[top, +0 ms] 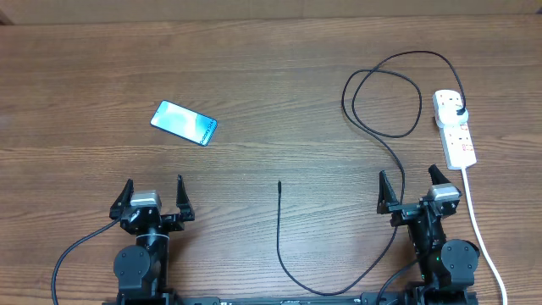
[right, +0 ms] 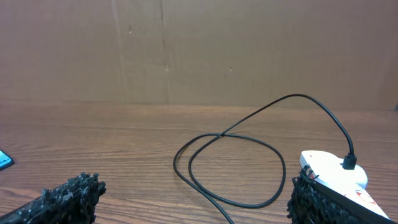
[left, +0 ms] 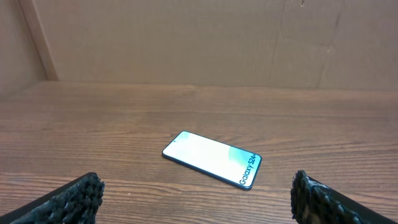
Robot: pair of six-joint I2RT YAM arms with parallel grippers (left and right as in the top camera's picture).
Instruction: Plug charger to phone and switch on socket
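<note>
The phone (top: 184, 123) lies flat on the wooden table at left of centre, screen up; in the left wrist view (left: 211, 159) it reads "Galaxy S24+". The white socket strip (top: 454, 127) lies at the far right with the charger's black plug (top: 458, 111) in it; it also shows in the right wrist view (right: 333, 176). The charger cable (top: 385, 102) loops left of the strip, runs down past the right arm and ends in a free connector tip (top: 279, 184) at mid table. My left gripper (top: 152, 196) is open and empty, below the phone. My right gripper (top: 414, 191) is open and empty, below the strip.
The strip's thick white cord (top: 478, 229) runs down the right side past the right arm. A brown cardboard wall (right: 199, 50) stands behind the table. The cable loop (right: 230, 165) lies ahead of the right gripper.
</note>
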